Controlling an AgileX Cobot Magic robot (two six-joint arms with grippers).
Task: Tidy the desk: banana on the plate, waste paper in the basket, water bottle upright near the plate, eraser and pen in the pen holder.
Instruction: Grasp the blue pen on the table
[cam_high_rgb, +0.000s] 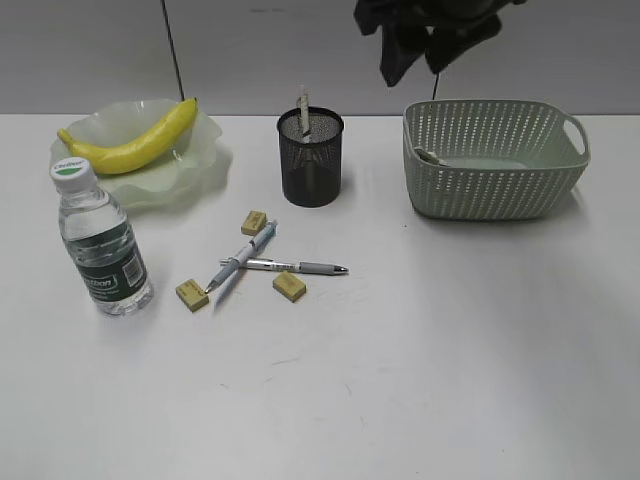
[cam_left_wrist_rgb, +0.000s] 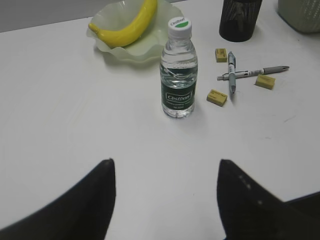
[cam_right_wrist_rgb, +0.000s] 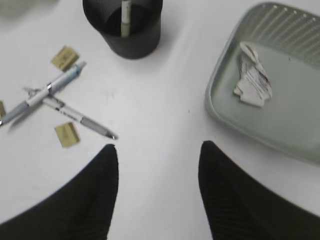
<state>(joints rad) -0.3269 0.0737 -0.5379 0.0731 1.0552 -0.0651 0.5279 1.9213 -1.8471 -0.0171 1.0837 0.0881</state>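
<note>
The banana (cam_high_rgb: 130, 140) lies in the ruffled green plate (cam_high_rgb: 200, 165). Just in front of the plate the water bottle (cam_high_rgb: 103, 245) stands upright. In the basket (cam_high_rgb: 495, 165) lies the waste paper (cam_right_wrist_rgb: 254, 77). One pen (cam_high_rgb: 303, 108) stands in the black pen holder (cam_high_rgb: 311, 160). Two more pens (cam_high_rgb: 240, 258) (cam_high_rgb: 297, 266) lie crossed on the desk, with three erasers (cam_high_rgb: 254, 222) (cam_high_rgb: 192, 294) (cam_high_rgb: 289, 286) around them. My left gripper (cam_left_wrist_rgb: 165, 162) is open and empty over bare desk, short of the bottle. Between the pens and the basket my right gripper (cam_right_wrist_rgb: 159, 146) hangs open and empty.
The right arm (cam_high_rgb: 430, 35) shows as a dark shape high at the back, above the gap between holder and basket. The white desk (cam_high_rgb: 420, 380) stretches bare across the front and right.
</note>
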